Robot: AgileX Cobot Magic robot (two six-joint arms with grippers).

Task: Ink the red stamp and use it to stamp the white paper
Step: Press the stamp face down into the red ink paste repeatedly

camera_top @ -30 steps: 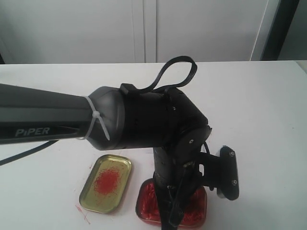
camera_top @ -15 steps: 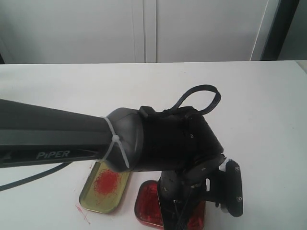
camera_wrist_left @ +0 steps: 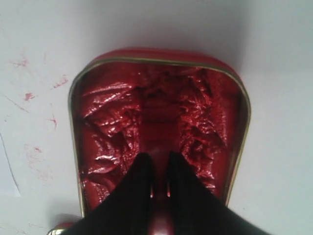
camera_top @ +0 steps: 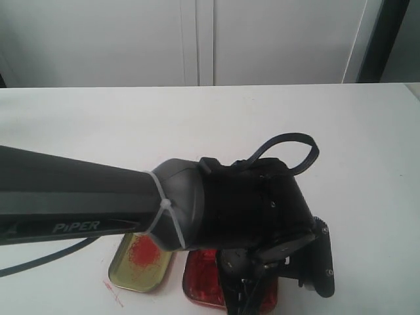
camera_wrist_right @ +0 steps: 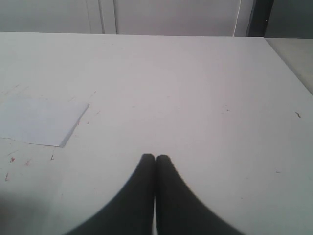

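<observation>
Left gripper [camera_wrist_left: 160,169] clenched on red stamp [camera_wrist_left: 160,215] – held low over paste tin [camera_wrist_left: 243,98], contact hidden. Stamp likely light, rigid, paste-slick; grip narrow handle, not inked base. Right gripper [camera_wrist_right: 155,159] pinched together, empty. White paper [camera_wrist_right: 41,120] – thin, flimsy, flat on table [camera_wrist_right: 195,88].

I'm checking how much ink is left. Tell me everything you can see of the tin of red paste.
The tin of red paste is an open, rounded-cornered rectangular box, red outside with a gold rim, seemingly metal. It lies flat on the white table, filled with glossy, churned, wrinkled red paste. The black fingers of the left gripper hang over it at one end, pinching what seems the red stamp. A gold tin lies beside it, apart.
</observation>
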